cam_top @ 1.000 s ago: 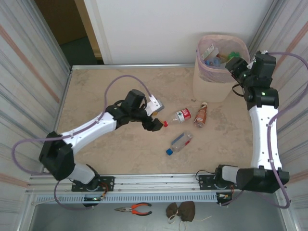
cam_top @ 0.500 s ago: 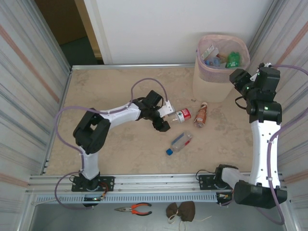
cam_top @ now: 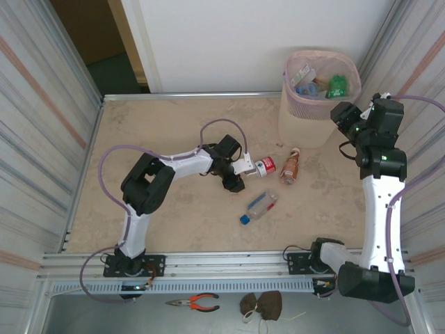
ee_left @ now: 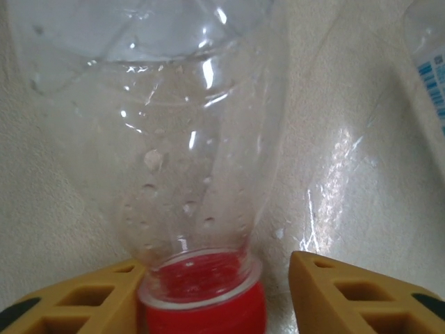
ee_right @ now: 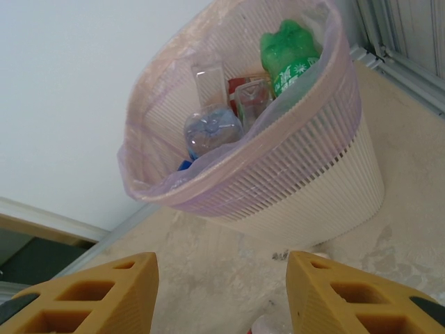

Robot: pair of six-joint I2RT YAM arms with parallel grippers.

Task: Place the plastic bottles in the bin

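Left gripper (ee_left: 215, 266): jaws now narrower around the red-capped bottle (cam_top: 263, 165) left of the bin (cam_top: 306, 126), not yet pinching; your pickup begins. Right gripper (ee_right: 221, 261): open, empty.

Red-capped bottle (cam_top: 263, 166): clear, on its side mid-table, cap pointing left.
Brownish bottle (cam_top: 290, 167): lying just to its right.
Blue-capped bottle (cam_top: 259, 206): clear, lying slantwise, nearer.
Bin (cam_top: 306, 122): pale pink, slatted, upright, lined, holding several bottles, including a green bottle (cam_top: 337, 85).
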